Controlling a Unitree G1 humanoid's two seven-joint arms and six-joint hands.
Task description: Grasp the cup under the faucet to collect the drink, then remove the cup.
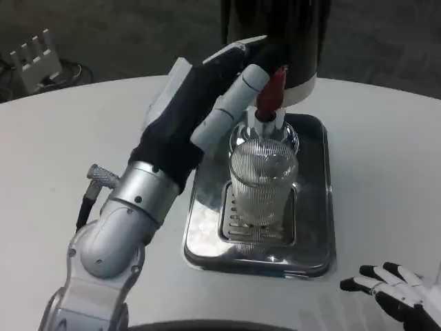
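My ribbed clear glass cup (262, 181) stands on the slotted grate of the shiny steel drip tray (313, 241), directly under the red-handled faucet (271, 96) of the black dispenser (275, 34). My left hand (220, 96) reaches to the faucet lever, fingers resting on it, holding nothing. My right hand (400, 289) hovers open over the white desk (55, 152). The cup looks rigid, slippery and breakable; I would grip its ribbed middle.

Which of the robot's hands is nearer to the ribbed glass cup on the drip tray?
Left. The left hand reaches to the red faucet handle just above the cup. The right hand hovers over the table, well away.
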